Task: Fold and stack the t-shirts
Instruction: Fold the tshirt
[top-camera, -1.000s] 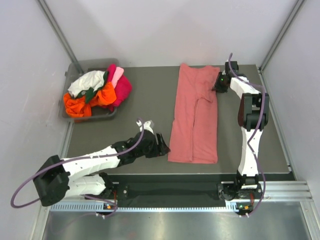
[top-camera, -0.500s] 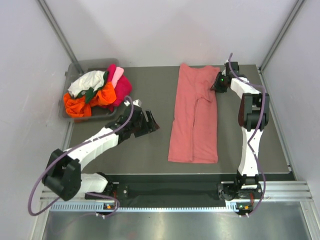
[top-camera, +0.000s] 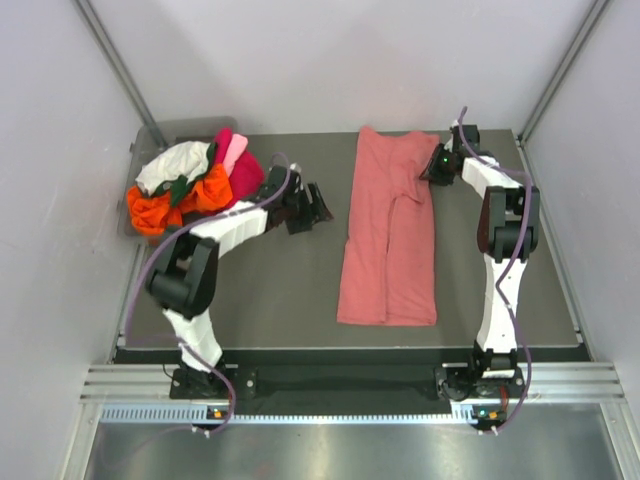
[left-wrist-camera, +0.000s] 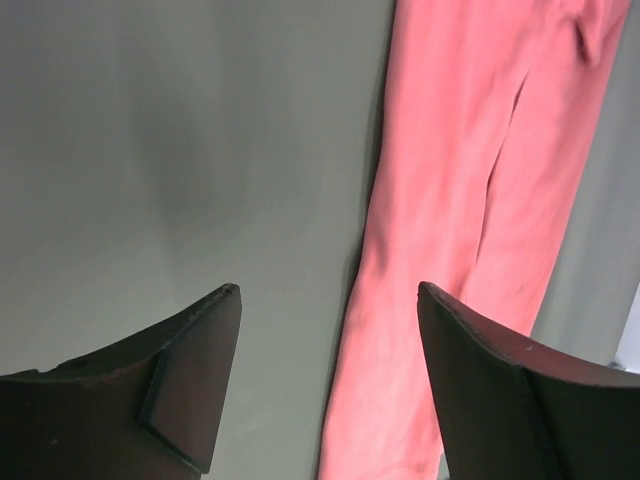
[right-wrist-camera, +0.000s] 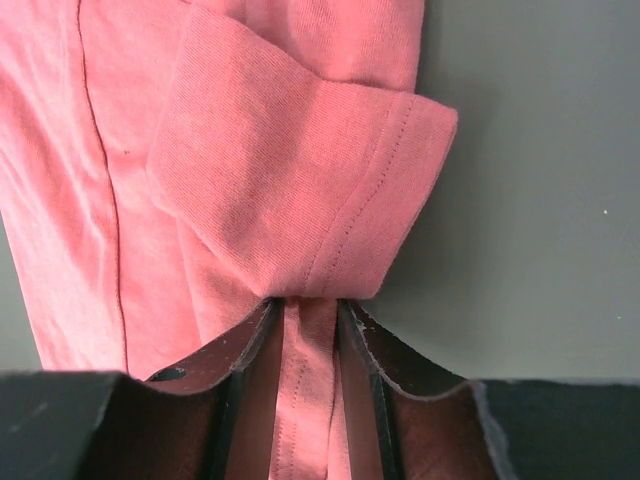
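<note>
Right gripper (right-wrist-camera: 305, 305) pinches salmon-pink t-shirt (top-camera: 388, 240), apparently its sleeve.

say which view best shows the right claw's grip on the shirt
Right wrist: the right claw pinches a fold of the shirt close up. Top view shows that grip tiny; left wrist shows only the shirt's body.

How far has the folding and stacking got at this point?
Done: the salmon-pink t-shirt lies on the table folded lengthwise into a long strip. In hand: the right gripper pinches its folded sleeve at the far right edge; the left gripper hangs open and empty over bare table beside it. Left: the crosswise folds, plus the crumpled pile of shirts in the bin; no stack exists yet.
</note>
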